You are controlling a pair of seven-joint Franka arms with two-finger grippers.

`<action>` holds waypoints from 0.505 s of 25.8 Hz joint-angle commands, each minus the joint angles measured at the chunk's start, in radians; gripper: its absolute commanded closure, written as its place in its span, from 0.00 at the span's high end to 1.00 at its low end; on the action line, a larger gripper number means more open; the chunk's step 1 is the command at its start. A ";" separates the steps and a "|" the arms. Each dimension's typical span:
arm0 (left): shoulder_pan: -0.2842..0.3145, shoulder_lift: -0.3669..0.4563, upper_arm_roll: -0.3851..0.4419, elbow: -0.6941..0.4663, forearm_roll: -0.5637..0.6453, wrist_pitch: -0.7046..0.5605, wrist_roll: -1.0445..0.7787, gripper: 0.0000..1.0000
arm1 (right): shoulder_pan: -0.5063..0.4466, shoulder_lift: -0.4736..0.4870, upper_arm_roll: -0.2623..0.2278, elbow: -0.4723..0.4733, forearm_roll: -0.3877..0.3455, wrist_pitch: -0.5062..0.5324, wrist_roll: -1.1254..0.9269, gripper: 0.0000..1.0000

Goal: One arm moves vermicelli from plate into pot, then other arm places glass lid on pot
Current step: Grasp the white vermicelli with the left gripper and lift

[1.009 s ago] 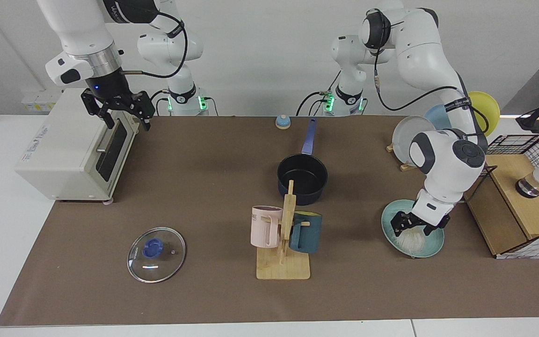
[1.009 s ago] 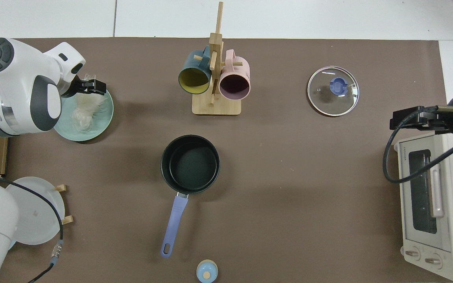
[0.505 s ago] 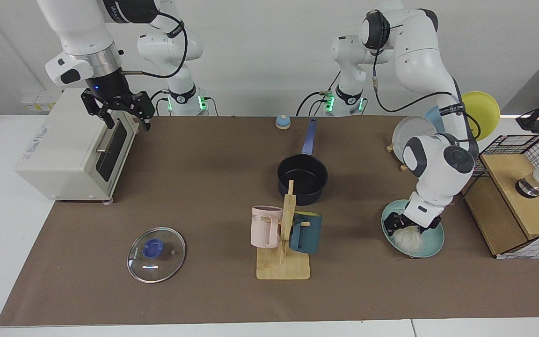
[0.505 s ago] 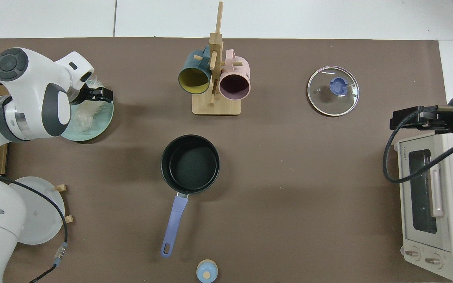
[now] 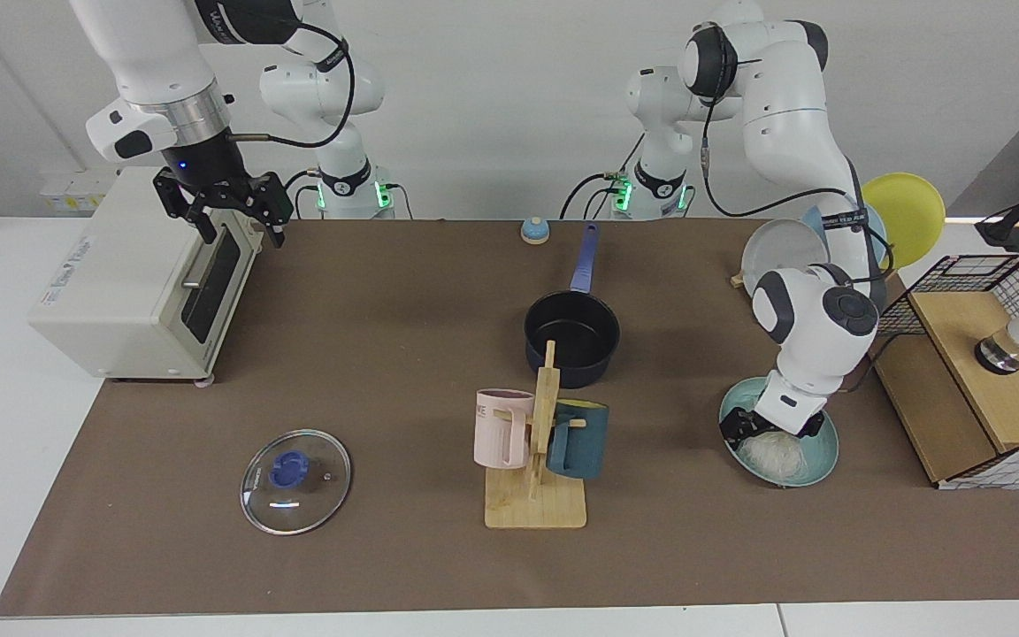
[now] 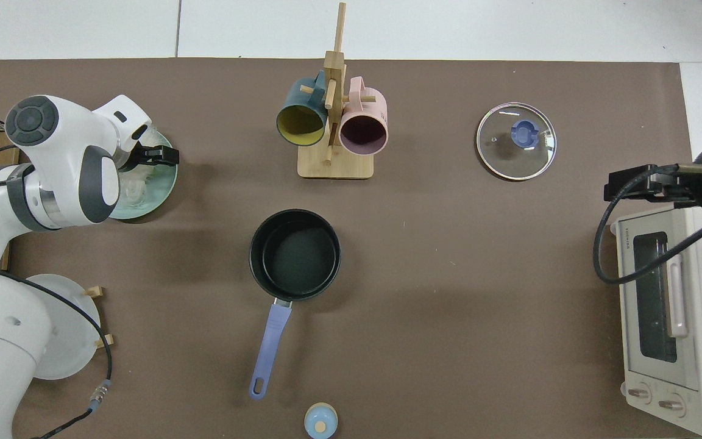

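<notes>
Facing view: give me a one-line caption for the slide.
Left gripper low over vermicelli on the plate; right gripper waits near toaster oven.

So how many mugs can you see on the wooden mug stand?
2. A dark teal mug and a pink mug hang on opposite sides of the wooden mug stand; the top view shows no others.

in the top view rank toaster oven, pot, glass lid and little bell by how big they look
1. toaster oven, largest.
2 and 3. pot and glass lid: round parts look alike, so no ranking; only the handle makes the pot longer.
4. bell, smallest.
</notes>
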 commanded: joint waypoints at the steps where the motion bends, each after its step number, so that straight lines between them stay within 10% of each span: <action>1: 0.000 0.002 -0.011 -0.027 -0.036 0.022 0.008 1.00 | -0.014 -0.003 0.005 0.001 0.026 0.004 -0.026 1.00; 13: 0.004 -0.028 -0.014 -0.015 -0.107 -0.021 0.008 0.98 | -0.014 -0.003 0.003 0.001 0.026 0.004 -0.026 1.00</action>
